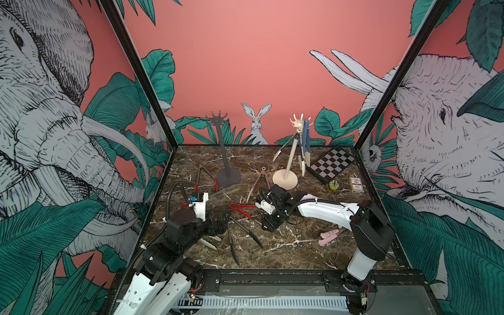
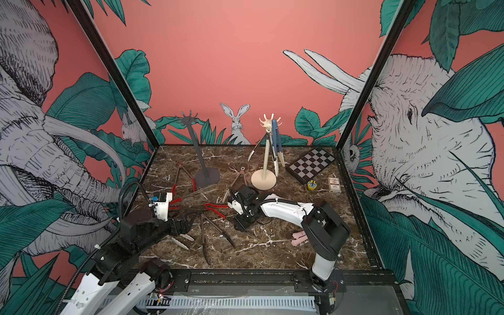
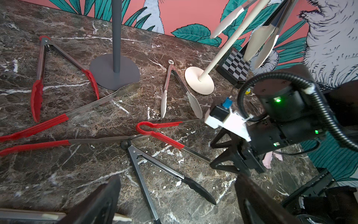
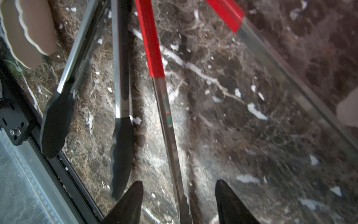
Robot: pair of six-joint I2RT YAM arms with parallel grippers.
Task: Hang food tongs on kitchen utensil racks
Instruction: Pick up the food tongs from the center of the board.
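Fingers of right gripper stand parted astride one steel arm of red-handled tongs, seven o'clock from cream rack; left gripper has fingers spread wide.

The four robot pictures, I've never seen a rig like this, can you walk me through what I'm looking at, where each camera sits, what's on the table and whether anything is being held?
Two robot arms, left and right, work at a marble table. Two pictures come from a camera pair above, showing the whole scene. The other two come from a camera on each arm's wrist.

Several food tongs lie on the table. A blue-handled pair hangs on the cream rack. The dark grey rack has none. A chessboard sits at the back.

The left hand is open and holds nothing. The right hand is low over the red-handled tongs, its fingers either side of one metal arm but apart from it, so nothing is gripped.
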